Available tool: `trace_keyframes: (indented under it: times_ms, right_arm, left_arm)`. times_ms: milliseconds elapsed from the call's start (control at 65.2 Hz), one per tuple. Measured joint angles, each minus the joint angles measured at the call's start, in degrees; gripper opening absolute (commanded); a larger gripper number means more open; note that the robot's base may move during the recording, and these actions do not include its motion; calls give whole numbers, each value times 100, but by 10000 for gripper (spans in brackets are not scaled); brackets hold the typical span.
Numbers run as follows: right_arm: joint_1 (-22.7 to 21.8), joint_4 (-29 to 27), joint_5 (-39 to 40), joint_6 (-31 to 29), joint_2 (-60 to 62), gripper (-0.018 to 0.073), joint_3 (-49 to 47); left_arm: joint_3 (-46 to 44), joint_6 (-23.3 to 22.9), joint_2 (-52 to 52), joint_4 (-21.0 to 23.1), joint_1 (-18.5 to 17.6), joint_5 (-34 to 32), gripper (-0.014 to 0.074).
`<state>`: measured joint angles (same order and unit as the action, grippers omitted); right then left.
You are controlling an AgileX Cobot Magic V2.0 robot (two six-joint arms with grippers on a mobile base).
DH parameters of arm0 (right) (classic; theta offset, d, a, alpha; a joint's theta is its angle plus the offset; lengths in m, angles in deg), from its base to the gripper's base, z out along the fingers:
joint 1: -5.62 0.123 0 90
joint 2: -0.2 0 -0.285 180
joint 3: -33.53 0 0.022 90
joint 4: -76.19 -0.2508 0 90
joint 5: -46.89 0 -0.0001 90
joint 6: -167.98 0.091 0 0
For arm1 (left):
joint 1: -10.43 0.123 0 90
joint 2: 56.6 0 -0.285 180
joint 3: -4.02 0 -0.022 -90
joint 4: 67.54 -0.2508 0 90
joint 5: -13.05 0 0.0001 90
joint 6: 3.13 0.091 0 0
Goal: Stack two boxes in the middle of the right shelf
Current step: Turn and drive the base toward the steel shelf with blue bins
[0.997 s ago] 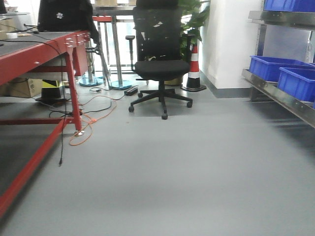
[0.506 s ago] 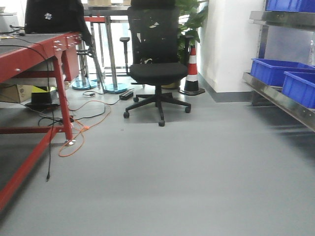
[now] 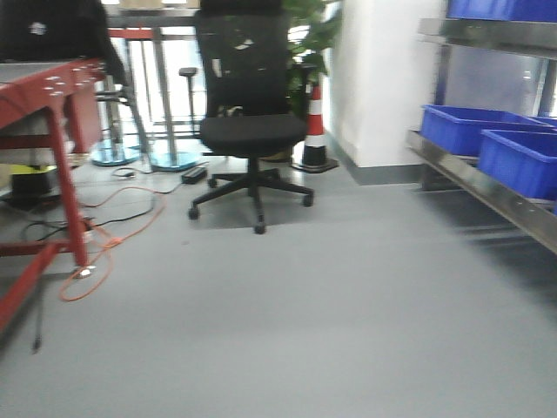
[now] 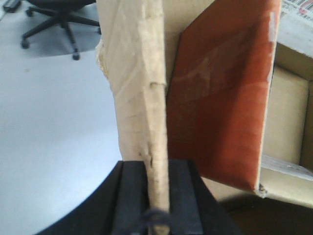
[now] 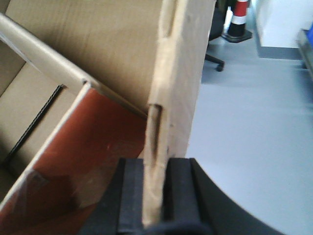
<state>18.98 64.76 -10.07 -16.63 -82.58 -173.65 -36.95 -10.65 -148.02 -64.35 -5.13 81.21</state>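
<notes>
Black office chair (image 3: 248, 132) mid-floor, red-framed table (image 3: 36, 87) at left, blue bins (image 3: 461, 131) on the steel shelf (image 3: 474, 185) at right.

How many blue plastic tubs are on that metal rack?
3. One blue tub sits on the upper level of the rack; a second tub and a third tub stand side by side on the level below. More may lie past the right edge.

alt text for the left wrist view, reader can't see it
The left hand is shut on the upright edge of an open brown cardboard box, seen edge-on; an orange-red panel shows inside the box. Grey floor and the wheeled base of a black office chair fill the picture's left side.
</notes>
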Motion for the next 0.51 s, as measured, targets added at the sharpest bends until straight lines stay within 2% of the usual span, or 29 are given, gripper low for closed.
trace_keyframes:
  times_ms: [506]
  right_arm:
    - [0,0,0,0,0,-153,0]
  left_arm:
    - [0,0,0,0,0,0,-111]
